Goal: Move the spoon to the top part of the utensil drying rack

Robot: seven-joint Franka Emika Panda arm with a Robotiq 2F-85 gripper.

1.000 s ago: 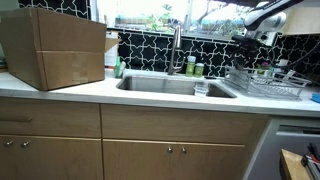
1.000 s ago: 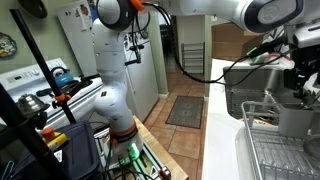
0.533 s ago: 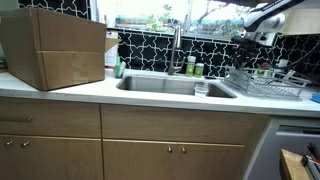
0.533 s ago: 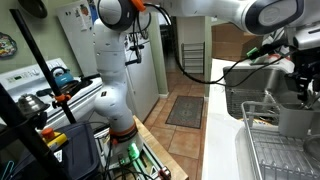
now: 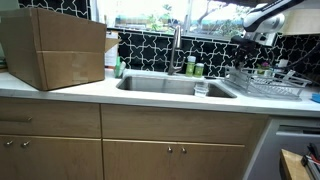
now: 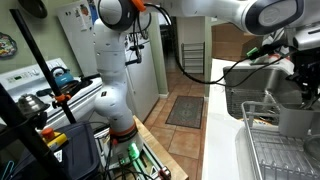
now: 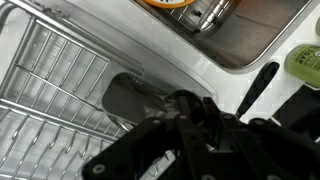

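Observation:
The utensil drying rack point(image 5: 265, 85) of thin silvery wire stands on the counter beside the steel sink point(image 5: 165, 83). It also shows in an exterior view point(image 6: 272, 152) and in the wrist view point(image 7: 50, 90). A grey utensil holder point(image 7: 122, 100) hangs on the rack's edge. My gripper point(image 7: 185, 104) is low over this holder, and its dark fingers are drawn close together. The gripper point(image 6: 303, 84) sits right above the holder point(image 6: 292, 120). The spoon is hidden by the gripper body, and I cannot make out anything between the fingertips.
A large cardboard box point(image 5: 55, 48) stands on the counter left of the sink. The faucet point(image 5: 177, 50) and small bottles point(image 5: 192, 68) line the tiled back wall. A glass point(image 5: 201, 88) sits at the sink's front corner. The robot base point(image 6: 115, 100) stands on a wooden table top.
The fingers have drawn inward over the grey holder. The arm itself has hardly moved.

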